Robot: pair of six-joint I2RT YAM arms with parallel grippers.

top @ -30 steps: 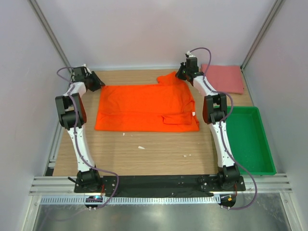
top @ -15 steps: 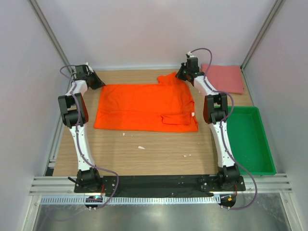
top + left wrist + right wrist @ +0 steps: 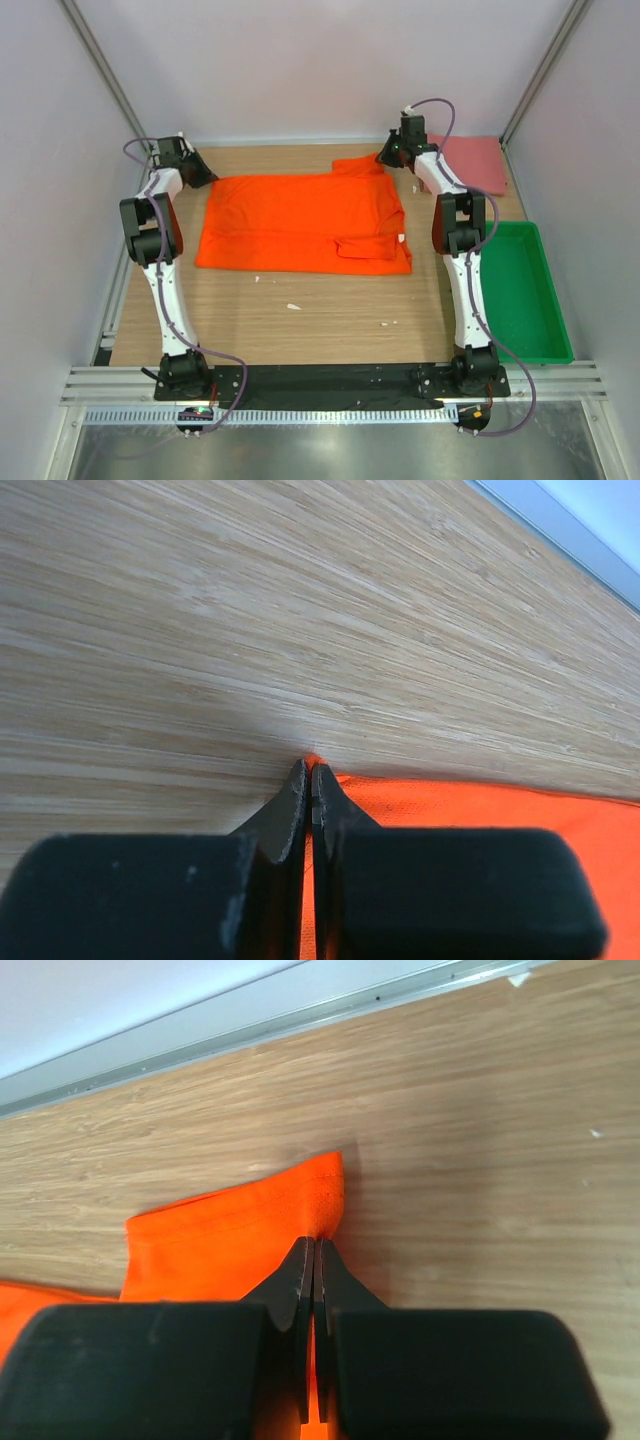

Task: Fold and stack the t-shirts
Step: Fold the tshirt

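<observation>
The bright orange t-shirt (image 3: 300, 220) lies spread flat across the middle of the wooden table. My left gripper (image 3: 205, 178) is shut on its far left corner, and in the left wrist view a sliver of orange cloth (image 3: 480, 805) shows between the closed fingers of the gripper (image 3: 310, 767). Over at the far right corner, my right gripper (image 3: 390, 160) is shut on the sleeve edge; the right wrist view shows that gripper (image 3: 315, 1247) pinching the orange hem (image 3: 230, 1240). A dull pink-red t-shirt (image 3: 470, 162) lies folded at the back right.
A green plastic tray (image 3: 525, 290) stands along the table's right edge, beside the right arm. A few small white scraps (image 3: 293, 306) lie on the wood in front of the orange shirt. Walls and aluminium posts close in the back and sides.
The left gripper has closed onto the orange shirt's far left corner. The right gripper has shifted slightly right with its corner, drawing the shirt's back edge straighter.
</observation>
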